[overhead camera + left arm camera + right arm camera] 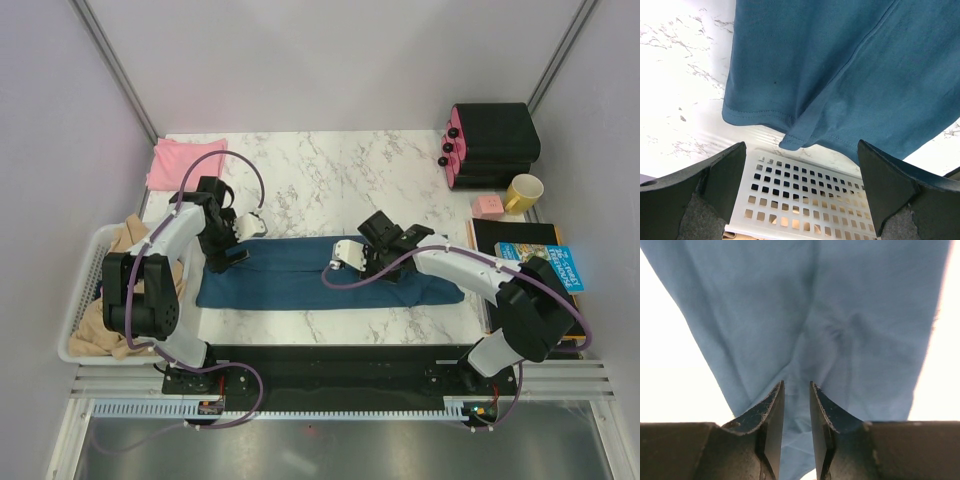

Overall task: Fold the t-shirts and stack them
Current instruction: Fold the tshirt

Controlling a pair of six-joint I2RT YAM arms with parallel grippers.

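The dark teal t-shirt (pixel 320 278) lies as a long folded strip across the middle of the marble table. It also shows in the left wrist view (pixel 840 75) and the right wrist view (pixel 805 315). The pink t-shirt (pixel 180 160) lies folded at the back left corner. My left gripper (pixel 226 256) hangs over the strip's left end, open wide and empty (pixel 802 195). My right gripper (pixel 378 262) is over the strip's right half. Its jaws are nearly closed with teal fabric below them (pixel 796 385), and creases run toward them.
A white perforated basket (pixel 85 300) with beige clothes stands at the left edge; its wall shows in the left wrist view (pixel 805 185). At the right are a black and pink box (pixel 490 145), a yellow mug (pixel 522 192), a small pink block (pixel 487 205) and a blue book (pixel 548 265).
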